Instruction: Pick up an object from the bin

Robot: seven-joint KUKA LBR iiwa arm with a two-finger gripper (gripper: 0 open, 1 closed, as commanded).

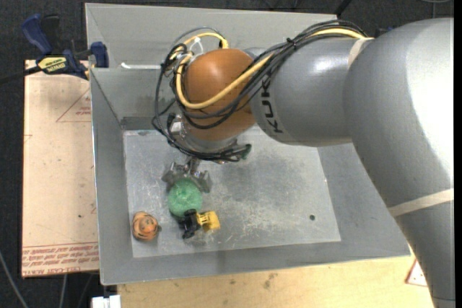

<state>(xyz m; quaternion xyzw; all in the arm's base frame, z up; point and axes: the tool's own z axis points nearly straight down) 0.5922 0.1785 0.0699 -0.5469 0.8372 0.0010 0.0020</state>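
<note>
My gripper (pixel 188 177) sits just above the green ball (pixel 182 200), front-left in the bin (pixel 289 191); open or closed, I cannot tell. The yellow toy vehicle (pixel 203 221) touches the ball, so a descent may snag it or roll the ball aside.

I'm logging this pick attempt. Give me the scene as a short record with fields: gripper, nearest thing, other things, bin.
gripper: gripper low in the bin's left part
nearest thing: green rounded lump, right at the gripper's tip
beside it: small yellow and black toy vehicle, close against the lump
apart: orange-brown round thing, further left
bin: grey metal bin
</note>
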